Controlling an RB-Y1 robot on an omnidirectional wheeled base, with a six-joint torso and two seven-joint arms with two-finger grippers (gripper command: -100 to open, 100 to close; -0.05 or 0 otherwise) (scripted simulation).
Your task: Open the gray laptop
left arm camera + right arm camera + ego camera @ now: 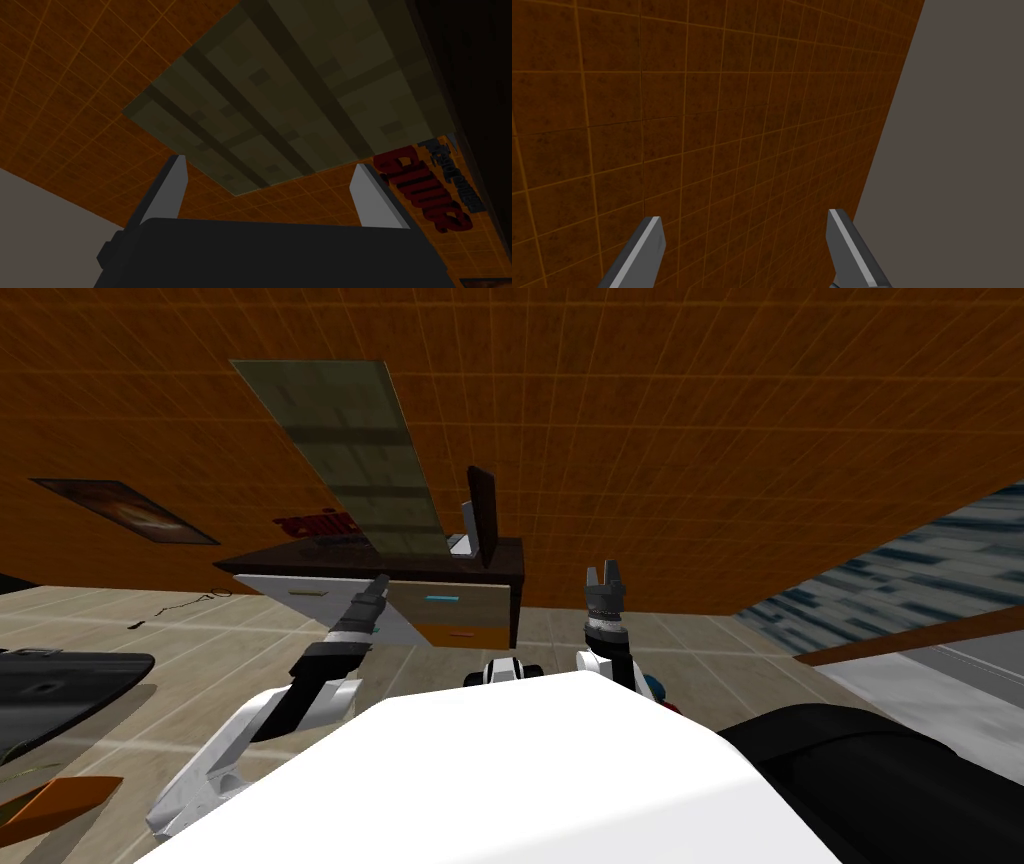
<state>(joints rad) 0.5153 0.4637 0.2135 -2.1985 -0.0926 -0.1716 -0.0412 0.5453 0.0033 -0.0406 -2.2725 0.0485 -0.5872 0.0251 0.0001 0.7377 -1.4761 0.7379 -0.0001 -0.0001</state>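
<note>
The laptop (pixel 478 524) stands on the right end of a dark-topped desk (pixel 300 558) against the orange tiled wall. Its dark lid is raised nearly upright over a light grey base. My left gripper (pixel 377 584) is held out in front of the desk's drawers, left of and below the laptop; its fingers (pixel 172 187) stand apart with nothing between them. My right gripper (pixel 604 576) is raised to the right of the desk, apart from the laptop, and its fingers (pixel 646 245) are open and empty.
The desk has a pale drawer front (pixel 320 593) and a brown one with a blue handle (pixel 455 608). A greenish window panel (pixel 350 448) hangs on the wall above. A dark seat (pixel 60 683) lies at the left, a black object (pixel 880 778) at the right.
</note>
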